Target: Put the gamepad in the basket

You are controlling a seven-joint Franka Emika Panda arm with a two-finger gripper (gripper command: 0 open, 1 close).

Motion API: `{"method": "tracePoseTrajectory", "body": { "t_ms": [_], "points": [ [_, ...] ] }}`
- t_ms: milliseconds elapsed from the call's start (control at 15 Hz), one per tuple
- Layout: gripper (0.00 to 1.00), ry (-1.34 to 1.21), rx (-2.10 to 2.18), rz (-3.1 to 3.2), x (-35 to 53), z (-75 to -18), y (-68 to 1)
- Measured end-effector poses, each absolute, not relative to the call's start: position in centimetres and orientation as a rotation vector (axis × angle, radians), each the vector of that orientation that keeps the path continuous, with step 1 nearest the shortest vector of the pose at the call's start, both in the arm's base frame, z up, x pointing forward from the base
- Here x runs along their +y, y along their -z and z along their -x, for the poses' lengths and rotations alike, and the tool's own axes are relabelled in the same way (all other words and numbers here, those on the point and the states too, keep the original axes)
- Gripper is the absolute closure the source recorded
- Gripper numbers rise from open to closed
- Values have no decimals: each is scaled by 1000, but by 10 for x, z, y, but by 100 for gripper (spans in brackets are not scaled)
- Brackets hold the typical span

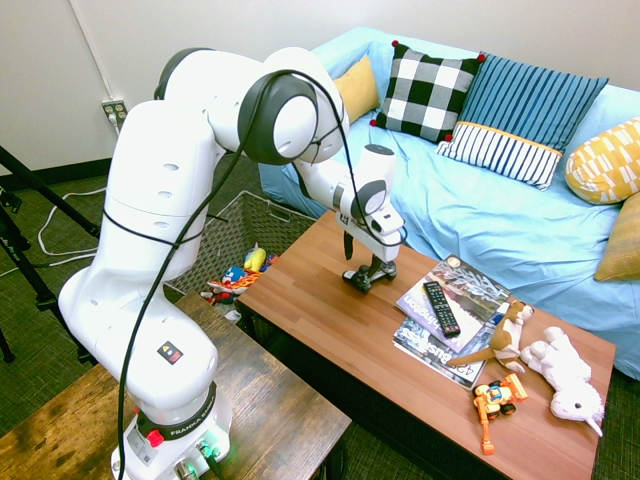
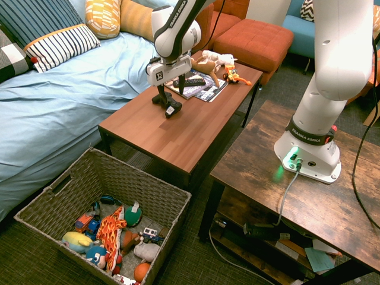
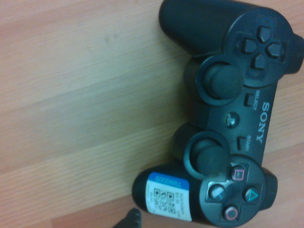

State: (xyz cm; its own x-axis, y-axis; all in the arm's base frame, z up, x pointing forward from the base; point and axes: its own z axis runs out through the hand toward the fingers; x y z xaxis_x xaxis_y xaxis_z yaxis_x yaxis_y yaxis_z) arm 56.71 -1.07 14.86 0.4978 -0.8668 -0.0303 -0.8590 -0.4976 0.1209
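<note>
Wrist view showed the gamepad [image 3: 228,114] lying face-up on the wooden worktop [image 2: 178,133], the jaws spread empty just above it, so the pickup was in hand, and next came closing, lifting, and carrying to the basket [image 2: 50,199].

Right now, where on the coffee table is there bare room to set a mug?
The coffee table is bare between the gamepad and its basket-side end. The far end is crowded: magazines, remote, plush toys, orange toy.
</note>
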Motion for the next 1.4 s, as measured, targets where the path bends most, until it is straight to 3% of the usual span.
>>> {"method": "tracePoseTrajectory", "body": {
  "t_ms": [533,600,1400],
  "points": [
    [0,132,-1611,-2602,-26,-598,-110],
    [100,133,-1617,-2599,-27,-601,-107],
    [100,174,-1676,-2611,-38,-616,-89]
  ]
}}
